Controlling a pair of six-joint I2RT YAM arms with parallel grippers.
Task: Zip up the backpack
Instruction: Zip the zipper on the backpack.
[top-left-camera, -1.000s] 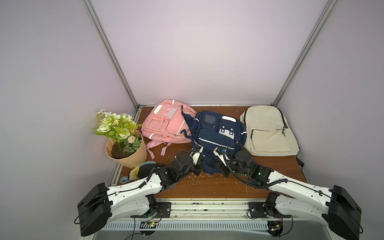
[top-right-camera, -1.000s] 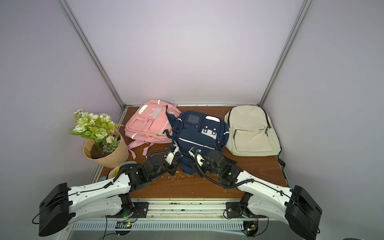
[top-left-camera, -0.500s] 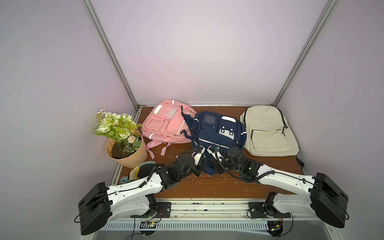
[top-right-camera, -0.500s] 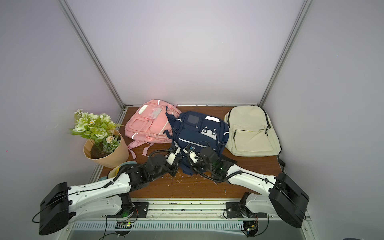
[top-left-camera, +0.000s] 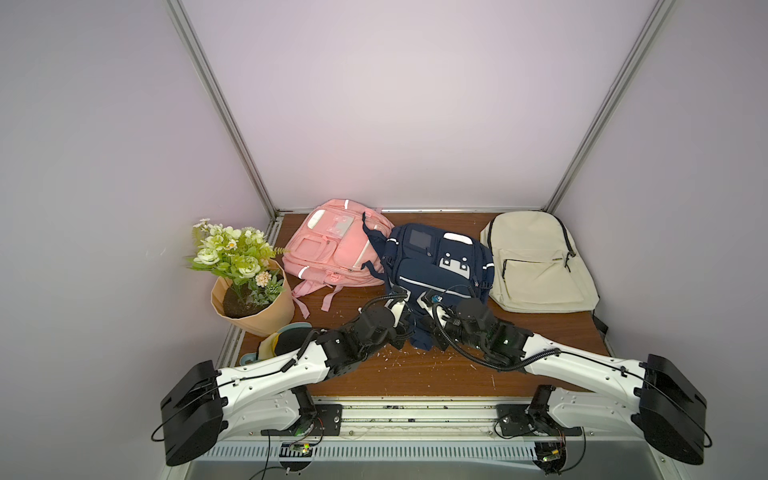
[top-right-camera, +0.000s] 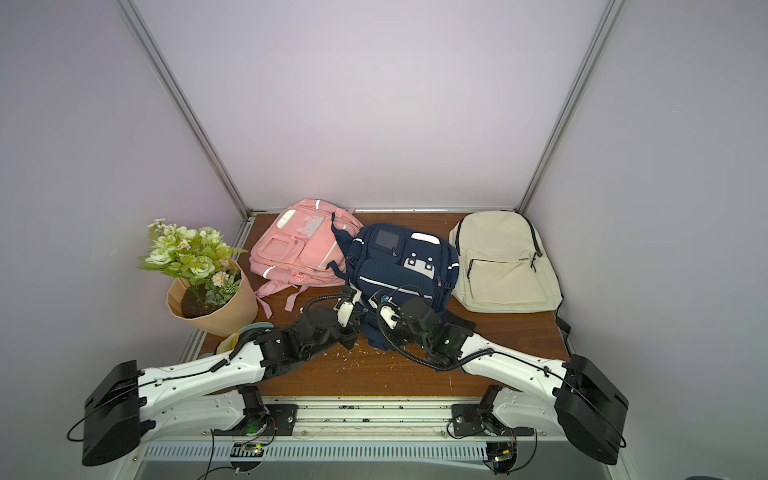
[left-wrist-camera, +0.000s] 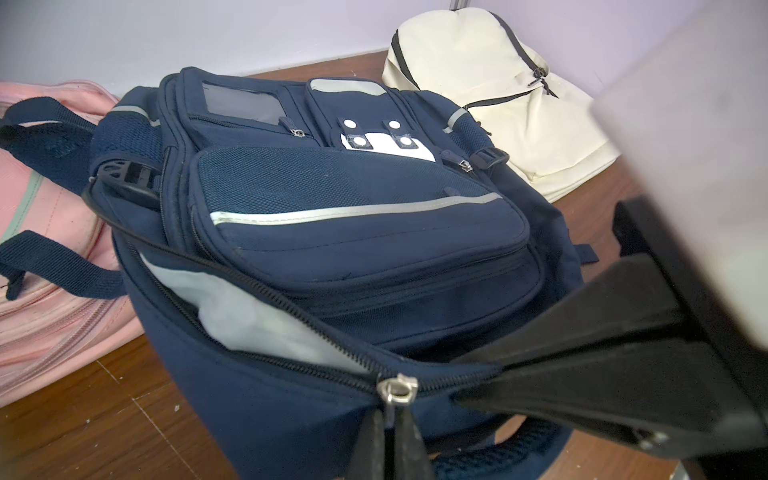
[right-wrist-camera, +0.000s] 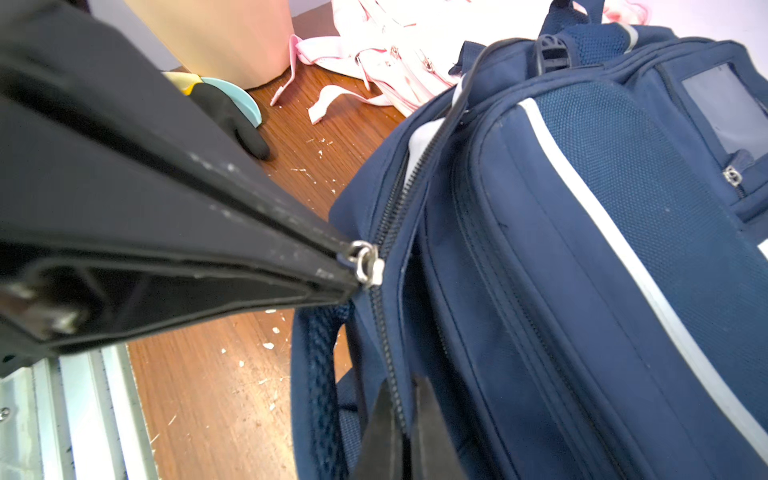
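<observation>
Zipper pull (left-wrist-camera: 397, 390) of the navy backpack (left-wrist-camera: 353, 195) sits pinched in the left pincer (left-wrist-camera: 390, 415), the right pincer (right-wrist-camera: 405, 399) clamping its seam (right-wrist-camera: 384, 332).

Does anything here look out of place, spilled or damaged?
Yes. White flakes lie scattered on the table's front, like debris. The navy backpack's main zipper gapes open, showing grey lining. Its strap lies over the pink backpack.

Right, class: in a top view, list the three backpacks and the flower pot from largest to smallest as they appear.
1-2. The cream backpack and the navy backpack: too alike to rank, and the navy one's near end is hidden.
3. The pink backpack.
4. The flower pot.
</observation>
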